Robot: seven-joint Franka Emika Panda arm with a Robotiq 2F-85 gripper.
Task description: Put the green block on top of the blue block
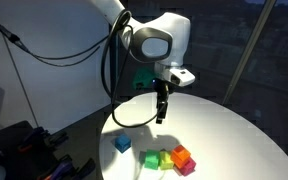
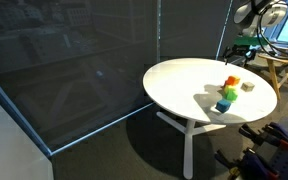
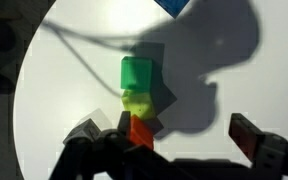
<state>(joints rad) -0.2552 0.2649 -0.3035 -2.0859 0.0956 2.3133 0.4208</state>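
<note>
Blue block, wrist view: only one corner of the blue block (image 3: 172, 6) shows at the top edge; the rest is cut off.
Orange block, wrist view: the lower part of the orange block (image 3: 140, 129) sinks into the dark gripper body, so its full outline cannot be made out.
Shadow: the arm's broad dark shadow lies across the table (image 3: 64, 80) and reaches the row of cubes, dulling their edges.
Far exterior view: the cubes shrink to a small blot of colours; the orange, green and blue ones can be told, the yellowish one hardly.
Small pale thing: a small pale thing (image 2: 248, 86) sits near the cubes, too small to name.
Reddish face: a pinkish-red patch (image 1: 188, 166) sits just beside the orange cube; it is a separate cube.
Green block: the green block (image 3: 137, 73) stands on the table, touching the yellowish block (image 3: 137, 100), at the end of the row nearest the blue cube, with nothing on it.
Blue block, exterior view: it stands alone (image 1: 122, 144), apart from the green cube (image 1: 151, 159), its top bare.
Gripper: the gripper (image 1: 161, 113) hangs above the table, well clear of the cubes; its fingers (image 3: 84, 133) are spread wide with nothing between them.
Surroundings: dark cables (image 1: 44, 50) trail from the arm; dark gear (image 1: 24, 150) lies beside the table.
</note>
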